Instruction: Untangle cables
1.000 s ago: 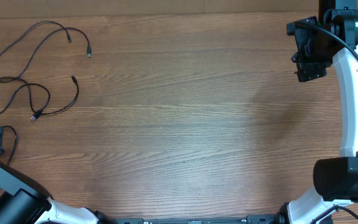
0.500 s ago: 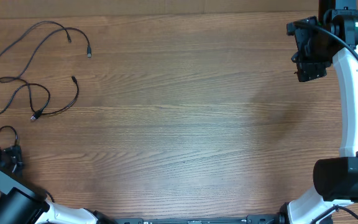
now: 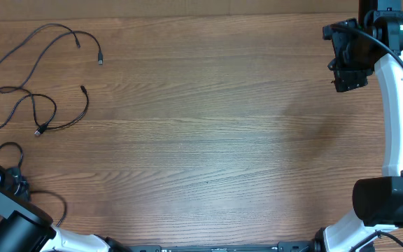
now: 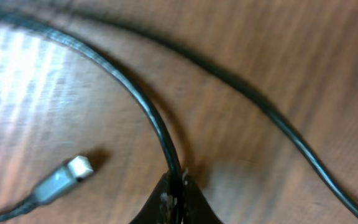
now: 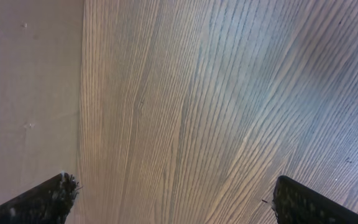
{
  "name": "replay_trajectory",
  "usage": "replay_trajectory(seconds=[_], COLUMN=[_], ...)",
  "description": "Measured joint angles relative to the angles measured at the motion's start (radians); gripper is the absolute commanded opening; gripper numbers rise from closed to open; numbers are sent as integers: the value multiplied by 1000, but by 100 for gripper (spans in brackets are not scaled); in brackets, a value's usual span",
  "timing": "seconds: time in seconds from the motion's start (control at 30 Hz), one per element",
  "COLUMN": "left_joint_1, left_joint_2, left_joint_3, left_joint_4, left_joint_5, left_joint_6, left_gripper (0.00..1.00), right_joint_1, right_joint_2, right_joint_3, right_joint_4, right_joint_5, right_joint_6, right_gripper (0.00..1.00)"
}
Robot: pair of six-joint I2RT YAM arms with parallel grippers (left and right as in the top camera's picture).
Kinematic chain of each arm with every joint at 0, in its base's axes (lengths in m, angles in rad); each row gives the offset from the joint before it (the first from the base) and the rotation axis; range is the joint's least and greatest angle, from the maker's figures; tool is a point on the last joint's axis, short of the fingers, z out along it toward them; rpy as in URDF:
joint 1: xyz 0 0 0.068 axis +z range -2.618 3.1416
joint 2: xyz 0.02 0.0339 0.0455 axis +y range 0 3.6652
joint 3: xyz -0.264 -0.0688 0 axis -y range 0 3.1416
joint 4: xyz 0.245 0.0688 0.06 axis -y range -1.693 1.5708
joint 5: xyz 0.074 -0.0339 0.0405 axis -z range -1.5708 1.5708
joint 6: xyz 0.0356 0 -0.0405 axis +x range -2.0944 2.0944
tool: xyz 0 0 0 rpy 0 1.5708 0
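Thin black cables [image 3: 33, 105] lie as loose strands with small plug ends at the table's far left. Another black cable [image 3: 7, 148] loops near the left front edge. My left gripper [image 3: 18, 187] is shut on it. In the left wrist view that cable [image 4: 143, 102] curves down into the pinched fingertips of the left gripper [image 4: 178, 185]. A grey plug [image 4: 62, 178] lies to their left and another strand [image 4: 278, 124] crosses on the right. My right gripper [image 3: 348, 75] hangs open at the far right; in its wrist view the right gripper [image 5: 176, 202] has only bare wood between its fingers.
The table's back edge [image 3: 187, 15] runs along the top. In the right wrist view a pale surface [image 5: 30, 93] borders the wood on the left. The arm bases [image 3: 383, 203] stand along the front edge.
My left gripper has moved toward the front edge and shut on the cable beside it; that cable's loop has shifted with it. The right arm has not moved.
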Motion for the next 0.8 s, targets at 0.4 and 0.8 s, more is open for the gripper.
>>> replay_trajectory(seconds=[0.4, 0.8], left_joint_1=[86, 241], left_joint_2=[0, 0], left_joint_3=[-2, -2], left_joint_4=[95, 112], left_joint_5=[329, 436], left_joint_6=[-30, -125], left_gripper=[4, 80], right_joint_1=[0, 0], right_joint_2=[0, 0], right_joint_3=[0, 0], right_joint_4=[0, 0], right_joint_5=[0, 0], right_joint_6=[0, 0], right_gripper=[100, 100])
